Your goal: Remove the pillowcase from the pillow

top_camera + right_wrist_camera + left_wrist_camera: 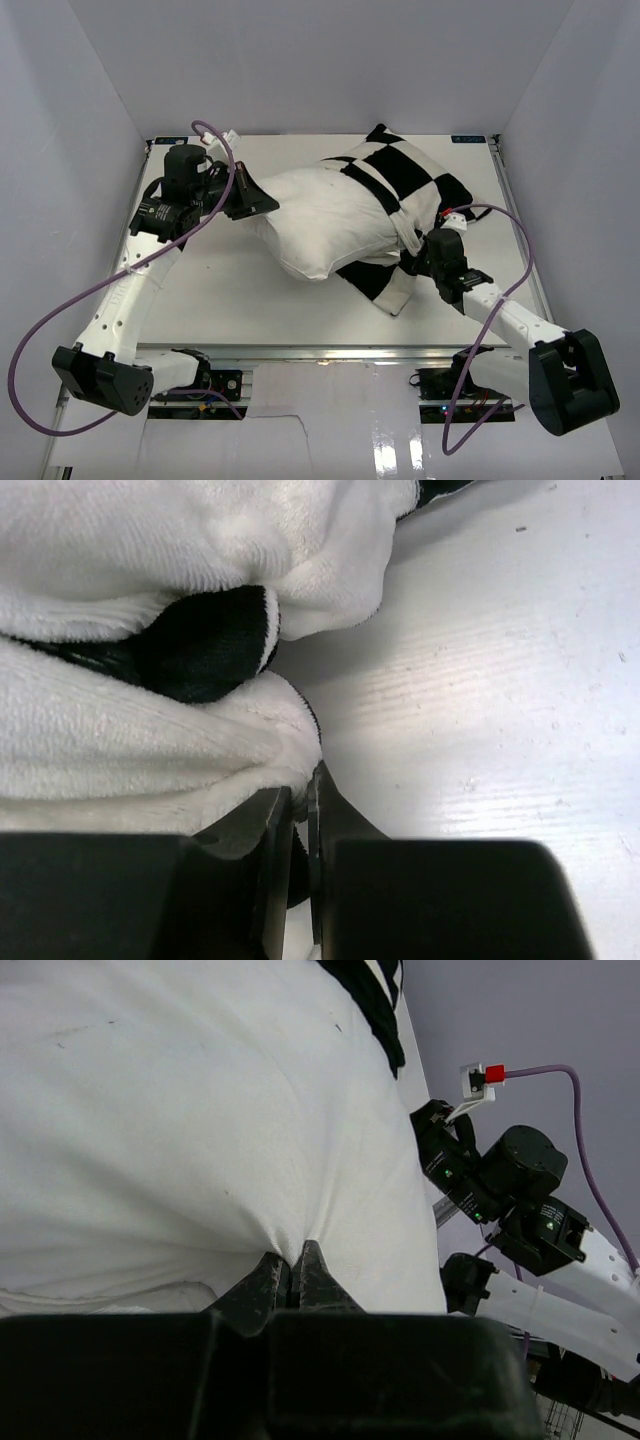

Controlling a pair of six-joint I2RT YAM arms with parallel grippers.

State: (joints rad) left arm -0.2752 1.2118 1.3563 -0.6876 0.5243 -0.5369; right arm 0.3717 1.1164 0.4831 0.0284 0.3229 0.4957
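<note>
The plump off-white pillow (325, 222) lies across the table's middle, its left half bare. A black-and-white checked pillowcase (405, 185) still covers its right half, bunched around the pillow's middle. My left gripper (262, 203) is shut on the pillow's left end, with white fabric (200, 1110) pinched between its fingertips (312, 1265). At the pillowcase's near open edge, my right gripper (415, 258) is shut on a fold of the fuzzy white and black cloth (150, 750), which puckers into the jaws.
The white table (250, 300) is boxed in by pale walls on three sides. A metal rail (330, 352) runs along the near edge by the arm bases. Purple cables (505, 230) loop from both arms.
</note>
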